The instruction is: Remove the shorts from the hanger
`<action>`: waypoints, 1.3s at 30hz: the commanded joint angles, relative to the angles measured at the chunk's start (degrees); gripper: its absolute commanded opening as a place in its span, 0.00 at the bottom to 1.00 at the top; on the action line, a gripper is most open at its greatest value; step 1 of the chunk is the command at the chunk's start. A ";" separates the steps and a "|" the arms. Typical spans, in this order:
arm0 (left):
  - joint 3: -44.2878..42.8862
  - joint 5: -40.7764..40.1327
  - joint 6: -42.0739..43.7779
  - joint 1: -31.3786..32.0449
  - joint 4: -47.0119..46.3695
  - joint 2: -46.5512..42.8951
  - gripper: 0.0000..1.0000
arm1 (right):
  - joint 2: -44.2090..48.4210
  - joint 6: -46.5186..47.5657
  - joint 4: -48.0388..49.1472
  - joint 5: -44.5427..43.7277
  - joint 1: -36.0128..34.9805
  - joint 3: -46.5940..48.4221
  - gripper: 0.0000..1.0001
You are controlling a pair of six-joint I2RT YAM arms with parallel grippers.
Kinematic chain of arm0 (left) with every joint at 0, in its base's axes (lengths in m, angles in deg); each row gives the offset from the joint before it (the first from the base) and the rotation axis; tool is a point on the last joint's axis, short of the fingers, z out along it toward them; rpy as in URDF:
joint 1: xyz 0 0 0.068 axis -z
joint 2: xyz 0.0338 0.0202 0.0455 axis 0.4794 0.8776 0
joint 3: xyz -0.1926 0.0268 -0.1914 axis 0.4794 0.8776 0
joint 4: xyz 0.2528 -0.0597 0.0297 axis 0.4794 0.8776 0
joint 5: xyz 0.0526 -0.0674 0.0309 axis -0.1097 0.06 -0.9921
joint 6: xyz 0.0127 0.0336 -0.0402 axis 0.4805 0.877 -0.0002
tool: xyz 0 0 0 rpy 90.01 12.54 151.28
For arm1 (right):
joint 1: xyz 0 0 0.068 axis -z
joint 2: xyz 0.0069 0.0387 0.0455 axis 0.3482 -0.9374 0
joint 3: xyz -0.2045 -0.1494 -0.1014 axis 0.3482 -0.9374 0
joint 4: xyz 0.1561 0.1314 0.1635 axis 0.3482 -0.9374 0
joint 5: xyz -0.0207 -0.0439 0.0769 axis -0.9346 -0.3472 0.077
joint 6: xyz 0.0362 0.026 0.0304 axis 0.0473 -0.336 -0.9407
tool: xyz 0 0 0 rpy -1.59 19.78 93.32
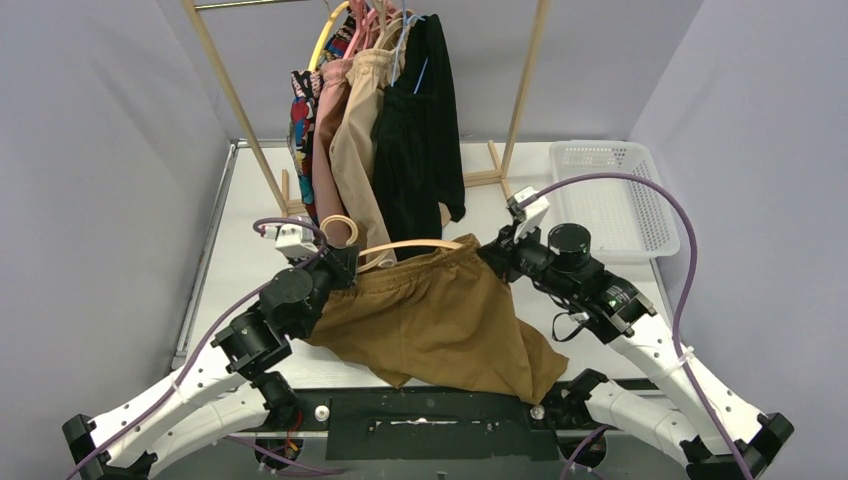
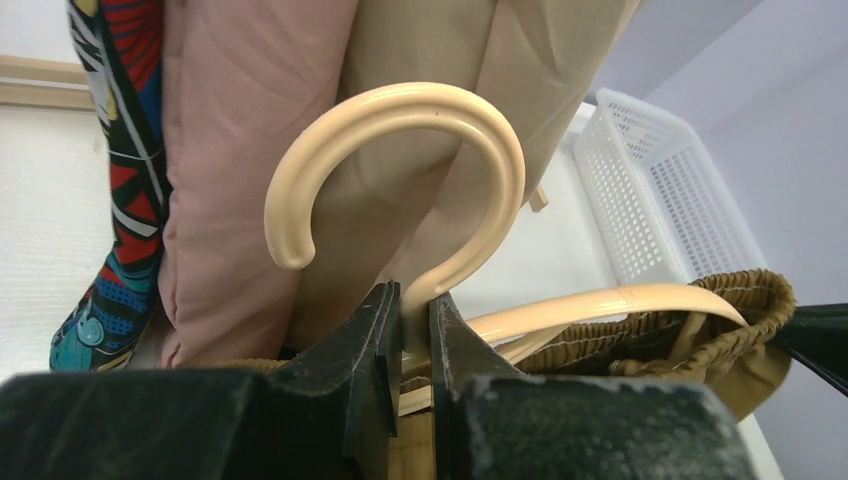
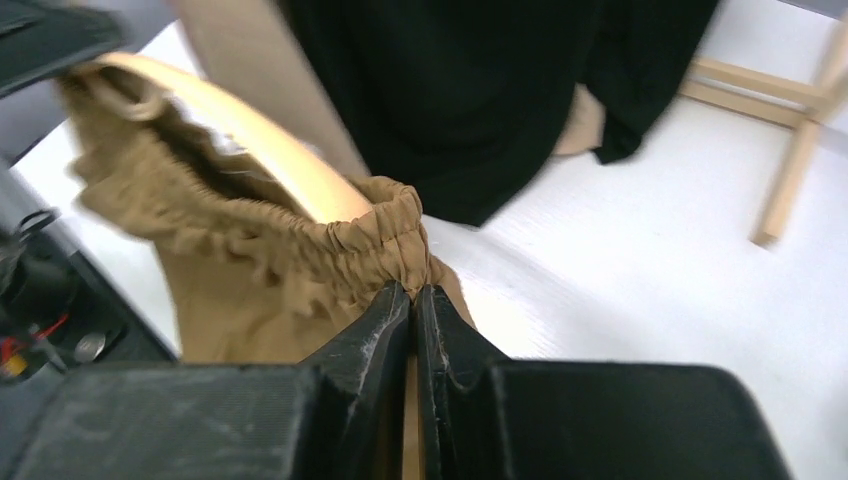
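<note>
Mustard-brown shorts [image 1: 435, 315] hang by their waistband from a cream hanger [image 1: 410, 245] held low over the table between the two arms. My left gripper [image 2: 412, 300] is shut on the hanger's neck, just below its hook [image 2: 400, 150]. The right gripper [image 3: 414, 292] is shut on the gathered elastic waistband [image 3: 370, 240] at the right end of the shorts [image 3: 260, 290]. In the top view the left gripper [image 1: 345, 262] sits at the hanger's neck and the right gripper [image 1: 492, 255] at its right end.
Black [image 1: 420, 130], beige [image 1: 358, 140], pink [image 1: 328, 130] and comic-print [image 1: 300, 120] shorts hang from a wooden rack [image 1: 525, 90] at the back. A white mesh basket [image 1: 610, 195] stands at the back right. The shorts' legs hang over the white table.
</note>
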 commanded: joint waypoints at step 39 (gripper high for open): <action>2.39 -1.14 1.58 -0.22 -7.19 -9.46 0.00 | -11.18 -8.46 13.10 16.82 16.34 -1.29 0.14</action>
